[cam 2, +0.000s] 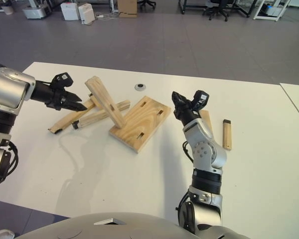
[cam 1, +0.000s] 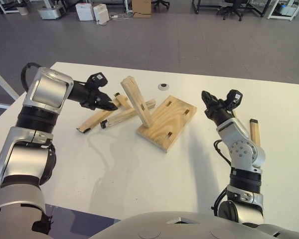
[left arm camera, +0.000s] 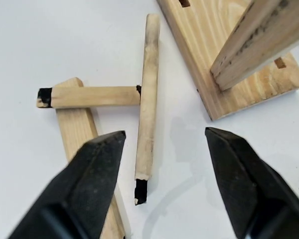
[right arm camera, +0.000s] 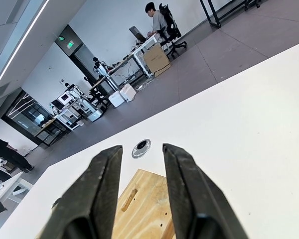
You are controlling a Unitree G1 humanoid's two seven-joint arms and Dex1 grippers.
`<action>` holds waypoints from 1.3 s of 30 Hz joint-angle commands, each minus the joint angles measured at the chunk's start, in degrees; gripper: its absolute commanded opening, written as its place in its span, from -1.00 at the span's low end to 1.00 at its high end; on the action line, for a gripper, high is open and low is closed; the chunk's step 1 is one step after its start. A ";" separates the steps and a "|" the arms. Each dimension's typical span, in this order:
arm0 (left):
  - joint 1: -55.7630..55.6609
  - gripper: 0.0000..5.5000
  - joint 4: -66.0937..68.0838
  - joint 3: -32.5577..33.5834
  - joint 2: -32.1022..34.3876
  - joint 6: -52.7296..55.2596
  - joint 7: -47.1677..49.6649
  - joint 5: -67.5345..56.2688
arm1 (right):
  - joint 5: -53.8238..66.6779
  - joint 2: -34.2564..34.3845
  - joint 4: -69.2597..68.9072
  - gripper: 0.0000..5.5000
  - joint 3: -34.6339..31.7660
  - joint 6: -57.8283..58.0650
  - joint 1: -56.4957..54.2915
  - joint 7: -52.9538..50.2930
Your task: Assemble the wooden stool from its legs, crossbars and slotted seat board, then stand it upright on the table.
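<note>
On the left, a flat leg lies on the white table, its long axis running from near-left to far-right, with a thinner crossbar lying beside it on much the same slant and a short black-tipped crossbar resting across the leg. The left gripper hangs just above these pieces, its fingers spread wide with nothing between them. At the centre the slotted seat board lies with its long axis running near-left to far-right, and one leg stands in it, leaning up toward the far left. To the right of the board the right gripper is held up off the table, fingers a narrow gap apart and gripping nothing. Farther right a loose leg lies flat, pointing away from the robot. A round grommet sits in the table beyond the board. Behind is grey floor with desks and chairs.
</note>
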 commanded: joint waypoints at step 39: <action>12.02 -0.63 17.74 9.16 -10.87 -35.97 26.20 0.99 | 0.11 0.25 4.84 -0.45 0.18 -0.74 -5.14 1.49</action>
